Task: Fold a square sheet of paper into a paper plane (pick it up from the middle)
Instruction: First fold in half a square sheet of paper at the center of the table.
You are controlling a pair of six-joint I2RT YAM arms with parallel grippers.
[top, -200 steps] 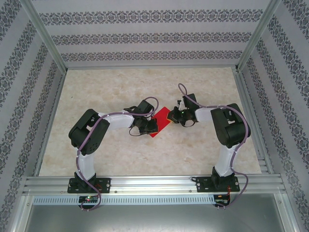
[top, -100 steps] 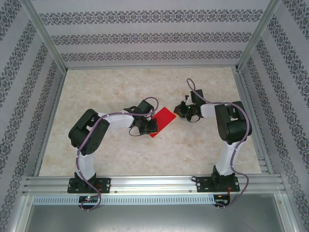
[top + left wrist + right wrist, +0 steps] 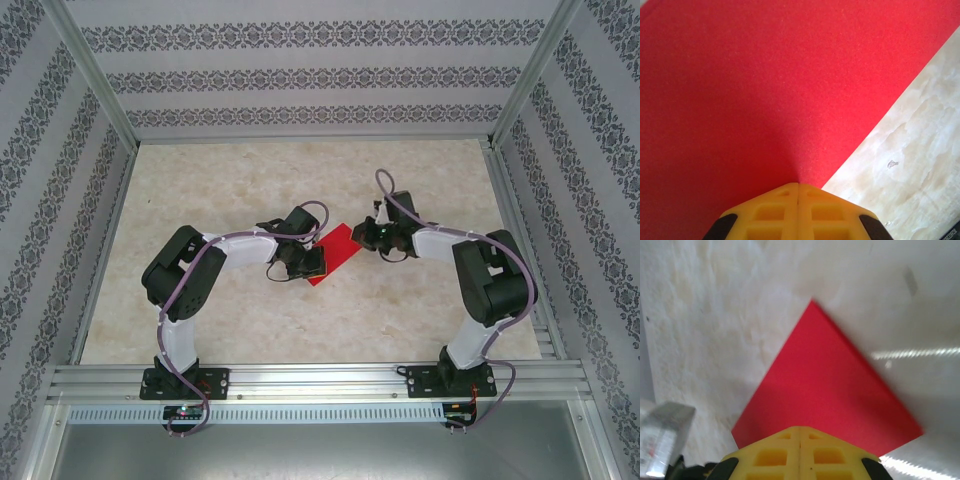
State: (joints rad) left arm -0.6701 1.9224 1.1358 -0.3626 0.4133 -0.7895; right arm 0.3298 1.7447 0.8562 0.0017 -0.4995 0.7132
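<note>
Paper (image 3: pixel 342 248) lies flat mid-table (image 3: pixel 250 180) between arms. I see it folded in half, so I judge folding started and rest of plane left. Left gripper (image 3: pixel 798 187) closed, tips on paper; pinching or pressing, can't tell. Right gripper (image 3: pixel 799 430) closed, tips over paper's edge.

Left pincer (image 3: pixel 798 212): yellow, closed with no gap, bottom centre, tip against the red | square sheet of paper (image 3: pixel 765 90): bright red, flat, covering most of the frame, straight edge running diagonally | table (image 3: pixel 910 165): pale marbled surface, lower right
</note>
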